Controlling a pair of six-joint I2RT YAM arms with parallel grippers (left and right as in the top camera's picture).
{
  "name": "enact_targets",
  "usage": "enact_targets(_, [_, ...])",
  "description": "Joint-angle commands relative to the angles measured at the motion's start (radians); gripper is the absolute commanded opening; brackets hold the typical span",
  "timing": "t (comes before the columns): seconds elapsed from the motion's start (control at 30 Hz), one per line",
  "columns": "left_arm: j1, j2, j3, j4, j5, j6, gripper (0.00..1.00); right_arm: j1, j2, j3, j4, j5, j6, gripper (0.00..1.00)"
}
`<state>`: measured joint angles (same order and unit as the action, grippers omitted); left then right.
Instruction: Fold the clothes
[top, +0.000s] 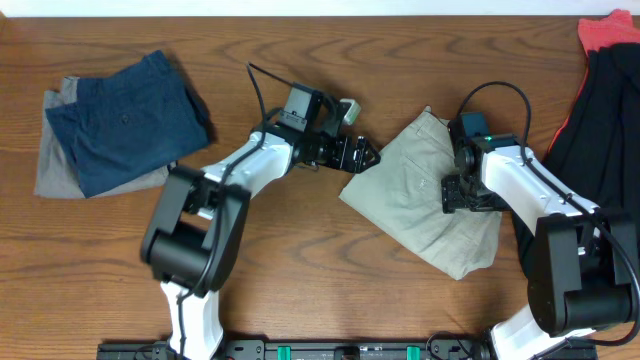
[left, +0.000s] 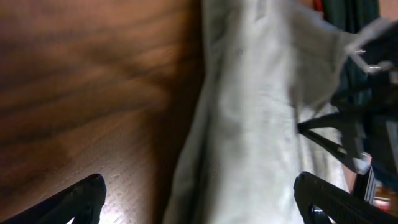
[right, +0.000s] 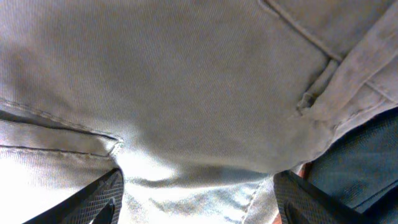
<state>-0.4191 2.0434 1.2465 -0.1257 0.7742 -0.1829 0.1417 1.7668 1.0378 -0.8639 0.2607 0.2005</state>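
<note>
Khaki shorts (top: 425, 195) lie part-folded mid-right on tabletop (top: 330, 270). Left claw (top: 362, 153) is spread at their left corner, cloth edge btwn its fingers in wrist view. Right claw (top: 462, 193) is spread too, low over the cloth; contact unclear.

Likely step: next fold. Left shd pinch all layers at the edge, lift low and carry across w/ right pinning the crease line.

Wood looks smooth, so cloth may slide. Bare room to the left. Navy shorts (top: 125, 120) on grey piece (top: 55, 170) are well apart. Black-and-red garment (top: 600, 100) is just beside on the right, so don't snag it.
</note>
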Motion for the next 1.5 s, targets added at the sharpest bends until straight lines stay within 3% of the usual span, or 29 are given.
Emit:
enact_targets(0.0, [0.002,0.061,0.014,0.008,0.053,-0.067,0.98,-0.015,0.006,-0.006,-0.008,-0.004,-0.007,0.76])
enact_targets(0.17, [-0.016,0.105,0.014,-0.003,0.133,-0.097,0.99,-0.015,0.006,-0.006,-0.010,-0.003,-0.007,0.76])
enact_targets(0.33, [-0.062,0.108,0.014,-0.055,0.157,-0.096,0.77,-0.015,0.006,-0.006,-0.011,-0.003,-0.007,0.76])
enact_targets(0.4, [-0.072,0.108,0.014,-0.053,0.156,-0.096,0.65,-0.015,0.006,-0.006,-0.011,-0.003,-0.007,0.76])
enact_targets(0.57, [-0.058,0.105,0.014,-0.049,0.127,-0.096,0.10,-0.016,0.006,-0.006,-0.019,-0.003,-0.006,0.76])
enact_targets(0.6, [-0.050,0.101,0.014,-0.053,0.109,-0.096,0.06,-0.016,0.006,-0.006,-0.019,-0.003,-0.006,0.75])
enact_targets(0.83, [0.052,0.021,0.014,-0.140,-0.075,-0.052,0.06,-0.017,-0.033,0.057,-0.043,-0.043,0.012,0.79])
enact_targets(1.0, [0.155,-0.119,0.014,-0.288,-0.313,0.032,0.06,-0.017,-0.131,0.143,-0.057,-0.105,0.011,0.96])
enact_targets(1.17, [0.290,-0.303,0.014,-0.384,-0.545,0.121,0.06,-0.017,-0.223,0.182,-0.081,-0.109,0.000,0.97])
enact_targets(1.3, [0.415,-0.446,0.014,-0.363,-0.691,0.211,0.06,-0.017,-0.264,0.182,-0.124,-0.109,0.000,0.97])
enact_targets(1.47, [0.576,-0.526,0.014,-0.240,-0.714,0.233,0.06,-0.017,-0.267,0.182,-0.159,-0.113,0.000,0.97])
